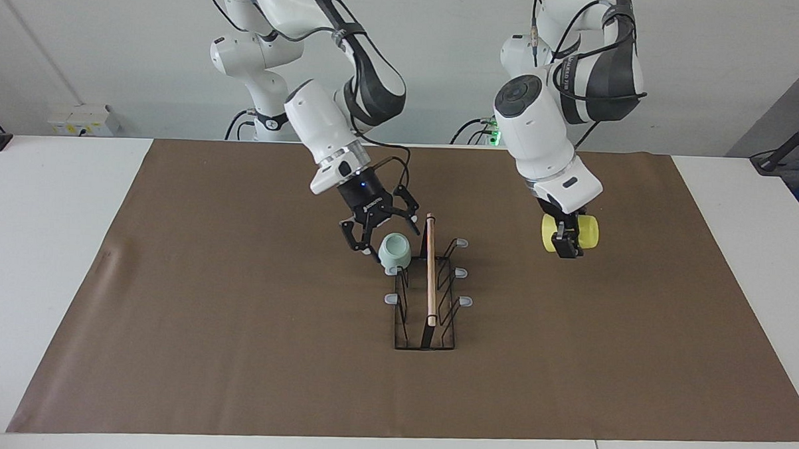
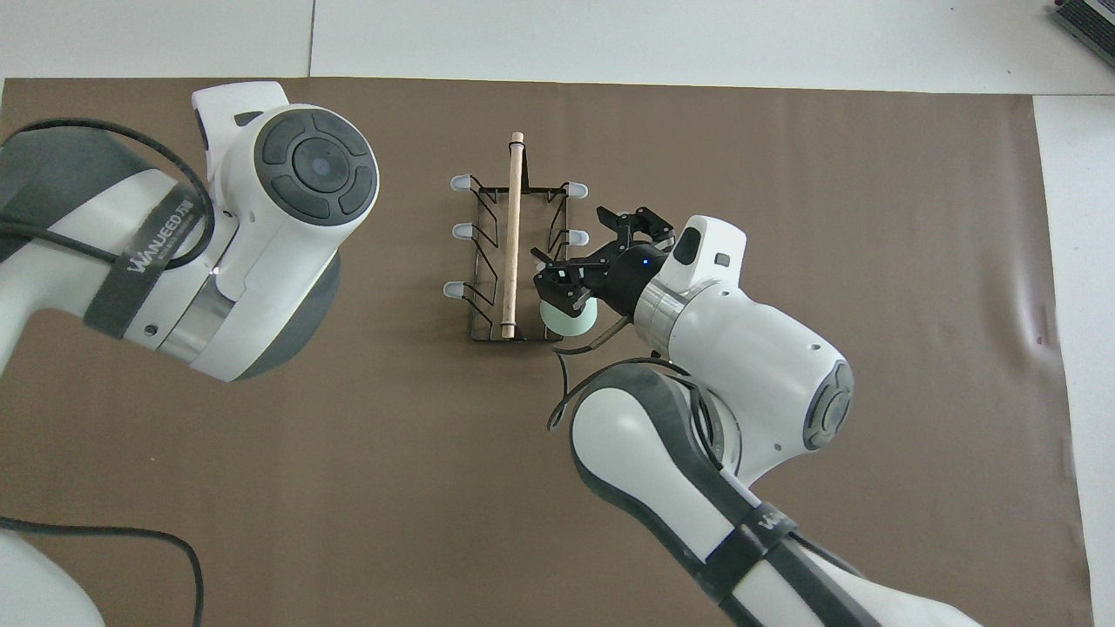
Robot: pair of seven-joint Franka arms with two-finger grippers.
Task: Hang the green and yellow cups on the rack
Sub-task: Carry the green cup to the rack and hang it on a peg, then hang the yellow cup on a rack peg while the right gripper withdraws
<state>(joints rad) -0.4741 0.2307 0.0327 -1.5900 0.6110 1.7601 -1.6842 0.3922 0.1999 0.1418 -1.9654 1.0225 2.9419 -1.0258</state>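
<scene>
Looking at the facing view, the yellow cup (image 1: 588, 232) is what the next move turns on. It's clamped in the left gripper (image 1: 567, 247), up in the air over the bare mat (image 1: 635, 339), just above mid-frame, toward the left arm's end of the table. The cup lies on its side with its long axis running roughly across the frame; which end is the mouth I can't tell.

The rack (image 1: 427, 298) sits dead centre with its wooden rod (image 1: 430, 272) running up and down the frame. The three prongs (image 1: 461, 272) on the left arm's side look bare, and that arm is the nearer one to them. My guess is the cup has to tip mouth-down before it goes on.

The green cup (image 1: 394, 249) sits upright over the prong nearest the robots on the right arm's side, probably mouth down. The right gripper (image 1: 381, 229) is just above it with jaws wide apart, holding nothing.
</scene>
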